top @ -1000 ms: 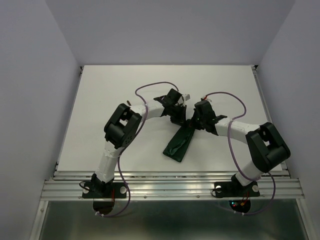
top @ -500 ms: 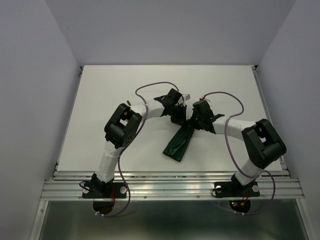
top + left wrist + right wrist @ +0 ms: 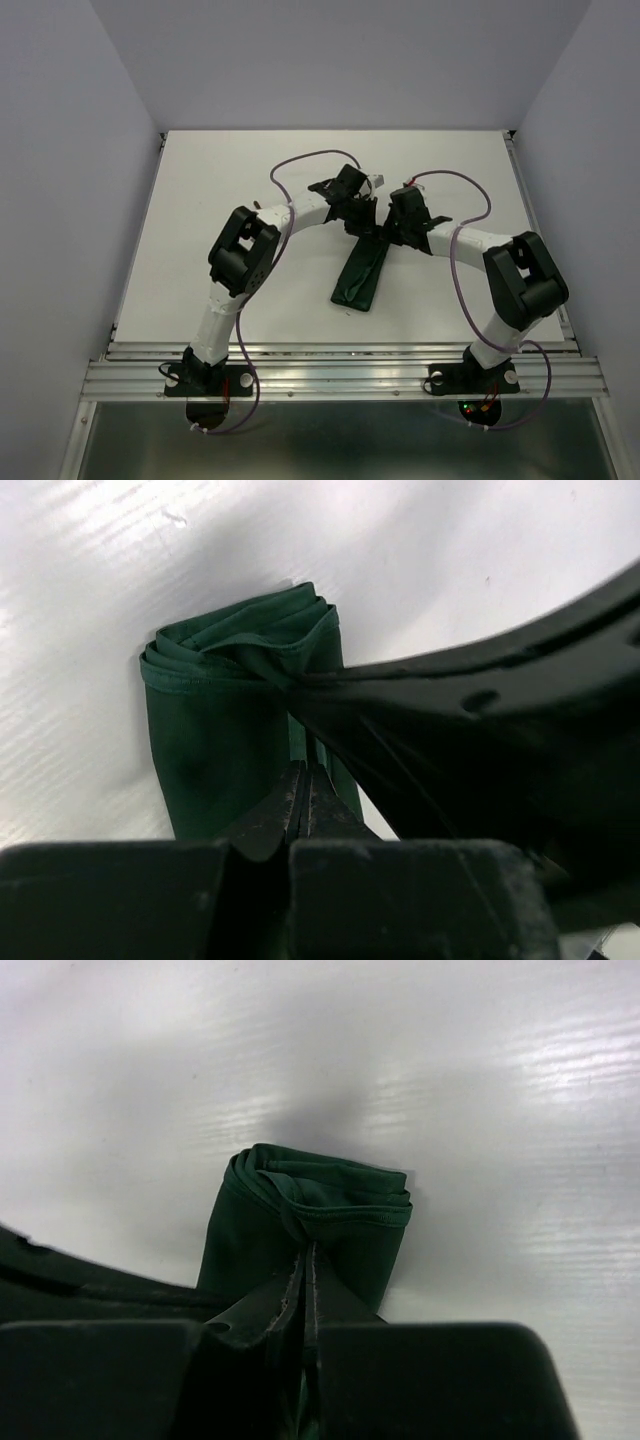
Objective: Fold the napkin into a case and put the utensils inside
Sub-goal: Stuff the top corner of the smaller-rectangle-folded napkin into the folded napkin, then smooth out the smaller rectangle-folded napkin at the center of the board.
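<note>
The dark green napkin (image 3: 361, 276) lies on the white table as a narrow folded strip running from near to far, its near end resting on the table. My left gripper (image 3: 364, 226) and right gripper (image 3: 396, 238) meet at its far end. In the left wrist view the jaws of the left gripper (image 3: 303, 780) are closed on a fold of the napkin (image 3: 225, 730), with the right arm's black body close on the right. In the right wrist view the right gripper (image 3: 305, 1260) is shut on the bunched napkin end (image 3: 320, 1205). The spoon and fork are out of view.
The white table (image 3: 220, 200) has grey walls at the back and on both sides. A metal rail (image 3: 340, 365) runs along the near edge by the arm bases. Purple cables (image 3: 300, 165) loop above both forearms.
Both grippers have moved away from the bases with the napkin's far end. The strip has swung from a slant to nearly straight front to back.
</note>
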Tool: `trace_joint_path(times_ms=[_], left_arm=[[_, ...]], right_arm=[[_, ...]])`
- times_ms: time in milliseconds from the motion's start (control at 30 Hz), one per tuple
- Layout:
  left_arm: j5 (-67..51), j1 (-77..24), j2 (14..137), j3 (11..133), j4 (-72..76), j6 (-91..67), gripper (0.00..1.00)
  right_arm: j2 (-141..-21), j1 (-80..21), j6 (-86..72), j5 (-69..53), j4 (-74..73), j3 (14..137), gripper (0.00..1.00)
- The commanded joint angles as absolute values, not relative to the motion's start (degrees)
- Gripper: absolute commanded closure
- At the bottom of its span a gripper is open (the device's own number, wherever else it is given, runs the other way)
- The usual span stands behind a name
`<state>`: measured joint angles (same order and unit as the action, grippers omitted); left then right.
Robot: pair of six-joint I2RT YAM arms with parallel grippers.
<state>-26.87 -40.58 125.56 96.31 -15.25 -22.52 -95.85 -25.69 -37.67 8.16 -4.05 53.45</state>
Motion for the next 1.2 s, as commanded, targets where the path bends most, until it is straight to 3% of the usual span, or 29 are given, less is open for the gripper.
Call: trace_joint_path(times_ms=[0, 100, 267, 600, 833, 867, 967, 1067, 1167], left_arm=[[-26.37, -39.38, 124.36, 100.98, -16.7, -21.36, 1.0], [-26.28, -39.2, 124.72, 103.18, -17.75, -21.09, 1.0], [-26.46, -38.94, 124.1, 104.24, -18.19, -21.27, 1.0], [-19.87, -38.67, 118.66, 100.38, -21.09, -19.87, 1.0], [-11.62, -40.42, 108.03, 87.11, -23.37, -18.02, 0.99], [-10.82, -40.95, 106.19, 85.79, -23.73, -17.84, 0.96], [-7.22, -44.03, 103.45, 81.4, -25.13, -17.67, 0.68], [-2.65, -47.01, 101.96, 80.42, -25.93, -17.67, 0.54], [1.39, -49.3, 101.08, 80.16, -26.19, -16.97, 0.52]], right_arm=[[-98.17, -24.79, -34.99, 7.74, -3.78, 57.04, 0.86], [-98.35, -24.26, -34.37, 7.47, -4.39, 58.27, 0.69], [-95.98, -23.03, -33.66, 7.3, -5.88, 58.71, 0.56], [-85.71, -22.41, -36.64, 5.89, -9.31, 52.66, 0.51], [-77.88, -22.41, -42.97, -6.05, -7.39, 41.41, 0.51], [-76.65, -22.41, -43.67, -8.15, -6.95, 38.87, 0.51], [-75.5, -22.41, -46.4, -10.54, -6.68, 36.57, 0.51], [-74.27, -22.94, -50.08, -13.96, -1.43, 32.97, 0.5], [-74.88, -23.55, -52.29, -16.16, 3.5, 29.89, 0.49]])
